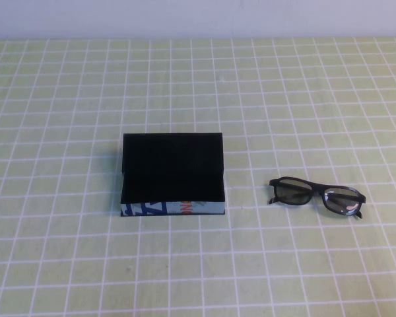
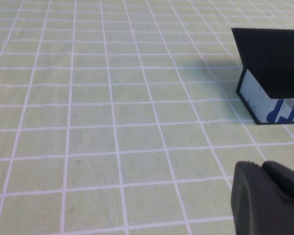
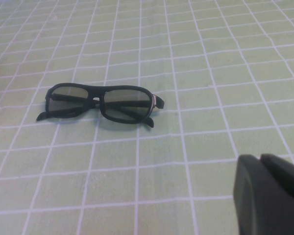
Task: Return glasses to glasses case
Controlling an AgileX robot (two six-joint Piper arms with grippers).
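Overhanging tablecloth (image 1: 303, 86): left claw (image 2: 261, 171), right claw (image 3: 261, 164).

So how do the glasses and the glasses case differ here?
The glasses case is a wide flat box; the glasses are narrower and thin-framed. The case shows blue and orange print on its near side; the glasses are plain. Both are black and lie on the checked cloth. Left hand and right hand touch neither.

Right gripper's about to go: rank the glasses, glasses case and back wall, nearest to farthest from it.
1. glasses, just ahead of the right gripper.
2. glasses case, further toward the robot's left, nearer the left gripper.
3. back wall, beyond the far edge of the table.
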